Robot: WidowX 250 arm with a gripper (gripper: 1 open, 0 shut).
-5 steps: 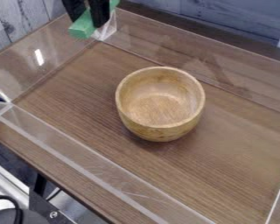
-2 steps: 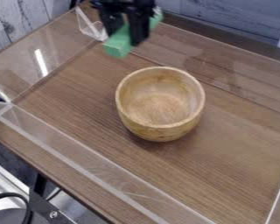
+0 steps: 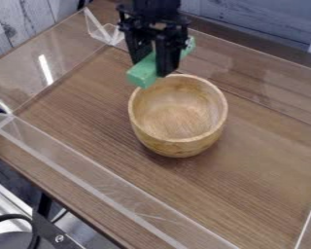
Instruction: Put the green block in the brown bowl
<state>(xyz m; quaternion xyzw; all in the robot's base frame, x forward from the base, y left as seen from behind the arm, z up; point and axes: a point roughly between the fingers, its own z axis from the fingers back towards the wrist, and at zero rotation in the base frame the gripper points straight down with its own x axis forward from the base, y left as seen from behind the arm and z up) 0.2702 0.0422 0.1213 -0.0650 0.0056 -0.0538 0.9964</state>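
Arm moved right twd 1 brown bowl (image 3: 179, 117), fingers (image 3: 153, 68) clamping 1 green block (image 3: 144, 72)

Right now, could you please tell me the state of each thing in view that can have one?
tool: shut on the green block, pointing down, above the far left rim of the bowl.
green block: held in the air, clear of the table, not yet in the bowl.
brown bowl: upright on the table, empty.

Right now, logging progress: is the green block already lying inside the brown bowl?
No. The green block hangs in the gripper above the far rim of the brown bowl.
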